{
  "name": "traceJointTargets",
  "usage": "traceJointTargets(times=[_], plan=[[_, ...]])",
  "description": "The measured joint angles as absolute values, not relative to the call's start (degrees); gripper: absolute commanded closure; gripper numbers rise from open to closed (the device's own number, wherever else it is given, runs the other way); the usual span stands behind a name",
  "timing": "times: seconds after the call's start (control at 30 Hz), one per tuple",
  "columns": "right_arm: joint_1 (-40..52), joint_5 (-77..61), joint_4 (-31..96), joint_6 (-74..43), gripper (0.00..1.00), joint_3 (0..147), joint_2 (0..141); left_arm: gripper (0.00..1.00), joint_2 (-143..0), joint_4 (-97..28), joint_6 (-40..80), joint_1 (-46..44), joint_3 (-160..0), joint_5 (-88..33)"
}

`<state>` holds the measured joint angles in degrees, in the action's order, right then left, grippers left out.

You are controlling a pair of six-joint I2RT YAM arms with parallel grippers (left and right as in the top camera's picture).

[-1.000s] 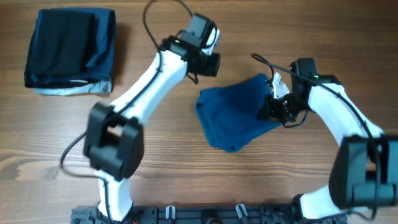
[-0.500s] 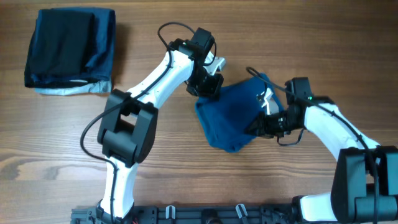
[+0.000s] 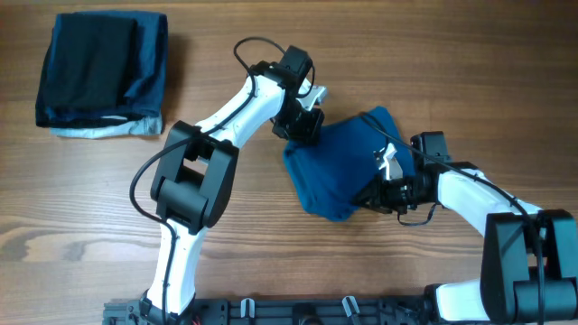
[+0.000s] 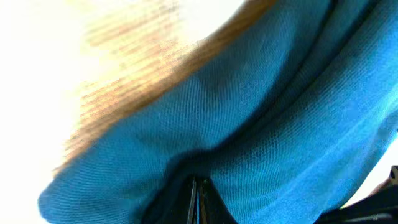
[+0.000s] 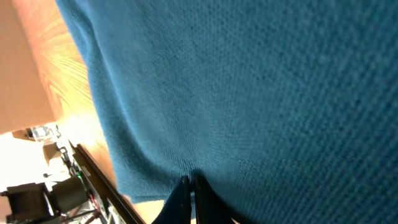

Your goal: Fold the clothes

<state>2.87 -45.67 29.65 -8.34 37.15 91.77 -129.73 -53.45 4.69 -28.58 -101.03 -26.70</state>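
The medium-blue polo shirt point(image 3: 339, 167) lies bunched in a folded heap right of the table's middle. My left gripper point(image 3: 298, 131) is at its upper left edge, shut and empty against the fabric; the left wrist view shows its closed fingertips point(image 4: 199, 193) against the blue cloth point(image 4: 261, 106). My right gripper point(image 3: 377, 192) is at the shirt's lower right edge, shut and empty; the right wrist view shows its closed fingertips point(image 5: 189, 183) against the blue cloth point(image 5: 249, 81). Collar and placket are hidden.
A folded stack of dark navy garments with a pale blue edge point(image 3: 101, 72) sits at the far left corner. Bare wooden tabletop point(image 3: 81, 226) surrounds the shirt. The arm bases and rail point(image 3: 298, 311) run along the front edge.
My left gripper came down onto the shirt's upper left edge, already shut. My right gripper moved down and left along the shirt's right side, leaving the fabric where it lay.
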Motion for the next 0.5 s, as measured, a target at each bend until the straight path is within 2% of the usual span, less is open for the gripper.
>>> traceJointTargets(times=[0.1, 0.13, 0.17, 0.2, 0.27, 0.4, 0.5], plan=[[2.9, -47.0, 34.2, -8.9, 0.92, 43.1, 89.8, 0.6, -127.0, -55.5, 7.3, -27.5, -104.9, -24.8], [2.8, -46.7, 36.1, -9.0, 0.87, 46.2, 88.1, 0.38, -124.8, -56.0, 9.2, -27.0, -105.6, -24.2], [2.5, -46.2, 37.3, -9.0, 0.8, 49.3, 86.4, 0.21, -121.1, -57.0, 11.7, -26.4, -106.3, -23.4], [1.9, -44.9, 39.0, -9.0, 0.75, 51.7, 85.4, 0.14, -118.5, -57.9, 12.9, -26.1, -106.9, -22.8], [-1.5, -40.6, 42.1, -9.6, 0.66, 57.8, 82.7, 0.1, -113.1, -61.1, 15.8, -25.6, -108.1, -21.6], [-14.3, -30.0, 43.0, -10.4, 0.01, 64.4, 81.1, 0.05, -110.9, -68.4, 19.0, -26.9, -108.0, -19.9], [-21.8, -22.3, 43.3, -10.5, 0.01, 64.6, 81.1, 0.0, -111.9, -70.1, 23.9, -29.7, -103.7, -16.6]])
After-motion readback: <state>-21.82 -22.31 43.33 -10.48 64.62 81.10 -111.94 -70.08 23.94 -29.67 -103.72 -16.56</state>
